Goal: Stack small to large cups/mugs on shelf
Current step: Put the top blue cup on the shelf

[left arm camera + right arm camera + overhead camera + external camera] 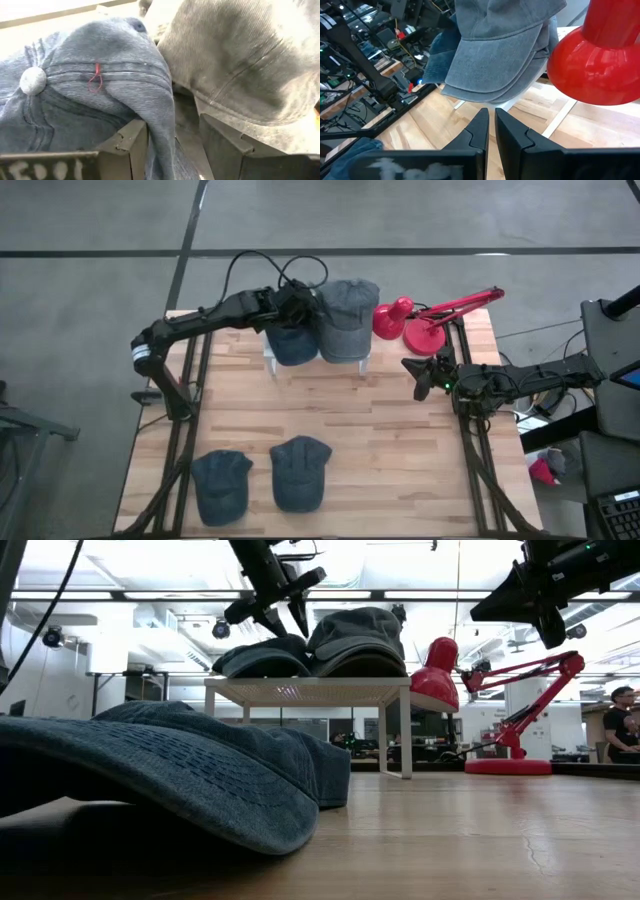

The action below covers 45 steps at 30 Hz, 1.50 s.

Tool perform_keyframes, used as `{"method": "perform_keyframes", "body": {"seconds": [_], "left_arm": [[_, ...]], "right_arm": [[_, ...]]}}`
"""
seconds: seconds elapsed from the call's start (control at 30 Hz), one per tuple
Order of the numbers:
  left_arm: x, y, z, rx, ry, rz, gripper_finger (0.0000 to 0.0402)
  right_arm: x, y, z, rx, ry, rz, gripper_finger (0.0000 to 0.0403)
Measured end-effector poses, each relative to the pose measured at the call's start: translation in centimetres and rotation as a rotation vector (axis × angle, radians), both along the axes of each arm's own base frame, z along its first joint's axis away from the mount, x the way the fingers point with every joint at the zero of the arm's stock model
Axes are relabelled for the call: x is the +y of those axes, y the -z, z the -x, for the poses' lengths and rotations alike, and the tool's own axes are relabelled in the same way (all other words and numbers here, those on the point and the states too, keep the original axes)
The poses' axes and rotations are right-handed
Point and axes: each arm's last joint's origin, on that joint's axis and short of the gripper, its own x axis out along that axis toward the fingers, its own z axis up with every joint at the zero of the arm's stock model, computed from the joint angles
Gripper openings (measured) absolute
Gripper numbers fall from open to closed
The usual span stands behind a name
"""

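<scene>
A dark blue denim cap (292, 340) and a stack of grey caps (347, 315) lie side by side on the small white shelf (272, 366) at the table's far side. My left gripper (303, 306) is open above the blue cap, fingers pointing down. In the left wrist view (172, 145) the blue cap's side (125, 90) runs down between its fingers, with the grey stack (240, 60) beside it. Two more blue caps (221, 485) (300, 472) lie near the table's near edge. My right gripper (420, 376) is shut and empty in the air near the right edge. My left gripper stands open over the blue cap's side next to the grey stack (160, 125), coming from above. One finger (131, 142) shows right against the denim. I cannot tell whether it touches the cap.
A red desk lamp (420, 320) stands at the far right, its shade close to the shelf and the grey caps. Bare wood (380, 440) lies between the shelf and the two near caps. A person (622, 735) stands in the room beyond the table.
</scene>
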Motion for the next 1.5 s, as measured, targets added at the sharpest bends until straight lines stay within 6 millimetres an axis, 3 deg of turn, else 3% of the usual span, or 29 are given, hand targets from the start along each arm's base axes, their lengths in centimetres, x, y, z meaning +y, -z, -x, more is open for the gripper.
{"method": "perform_keyframes", "body": {"seconds": [0.2,0.53,0.87,1.17,1.5], "left_arm": [[-0.2,-0.8,0.6,-0.007,0.017,-0.024,0.0170],[-0.7,-4.3,2.1,-0.069,0.062,-0.108,0.0170],[-1.8,-6.0,2.9,-0.096,0.119,-0.139,0.0170],[-3.5,-6.3,5.6,-0.036,0.117,-0.019,0.0170],[-4.9,-4.7,9.7,0.203,-0.157,0.191,0.0170]], "right_arm": [[0.0,0.0,0.0,-0.001,0.000,0.000,0.0029],[0.0,0.0,0.0,-0.004,0.000,-0.001,0.0029],[0.0,0.0,0.0,-0.005,0.000,-0.001,0.0029],[0.0,0.0,0.0,-0.004,-0.001,0.001,0.0029],[0.0,0.0,0.0,-0.006,0.000,0.000,0.0029]]}}
